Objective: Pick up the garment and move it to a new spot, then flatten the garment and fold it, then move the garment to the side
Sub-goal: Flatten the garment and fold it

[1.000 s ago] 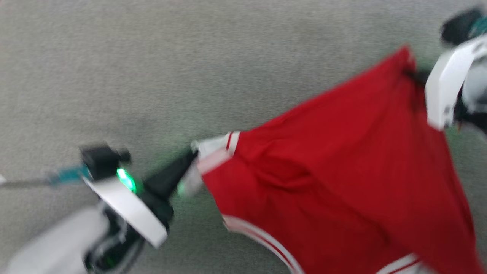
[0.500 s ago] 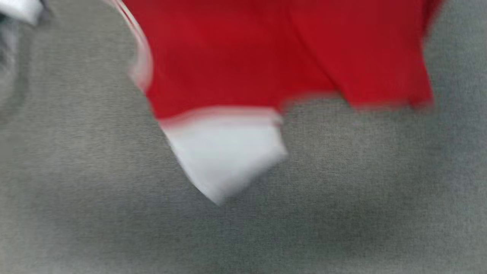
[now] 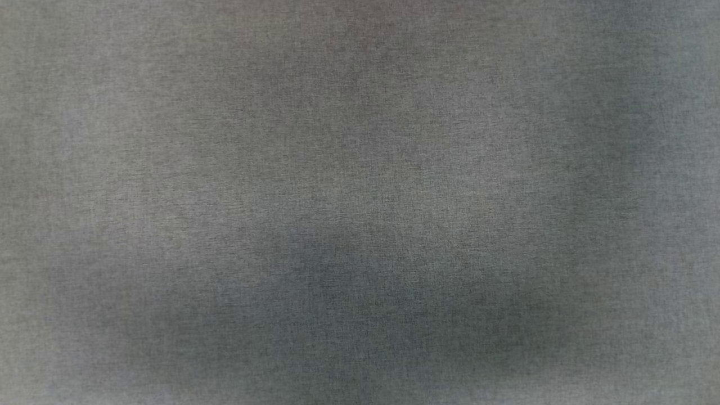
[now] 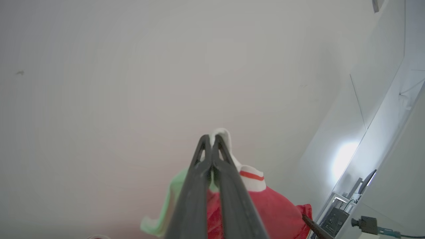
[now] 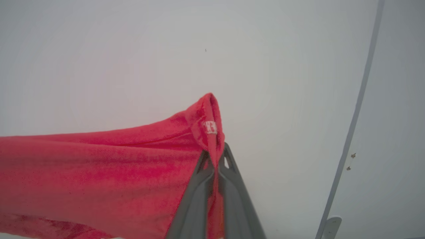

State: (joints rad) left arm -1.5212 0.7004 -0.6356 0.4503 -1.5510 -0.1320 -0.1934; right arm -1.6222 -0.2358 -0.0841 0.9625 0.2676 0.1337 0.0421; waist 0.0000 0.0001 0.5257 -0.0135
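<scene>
While my left tool (image 4: 211, 139) is clamped on the white sleeve (image 4: 224, 136) of the shirt (image 4: 275, 209) and my right tool (image 5: 216, 152) grips a red edge beside a small label (image 5: 210, 127), the shirt hangs stretched between them, lifted, I judge, above the grey surface (image 3: 360, 202). Soft, light and limp, it should sag and swing; holds at far-apart edges suit spreading it flat.

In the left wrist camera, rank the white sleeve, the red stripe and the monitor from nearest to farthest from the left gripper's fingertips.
1. The white sleeve, pinched in the left gripper.
2. The red stripe, just right of the fingers.
3. The monitor, far back at lower right.
</scene>
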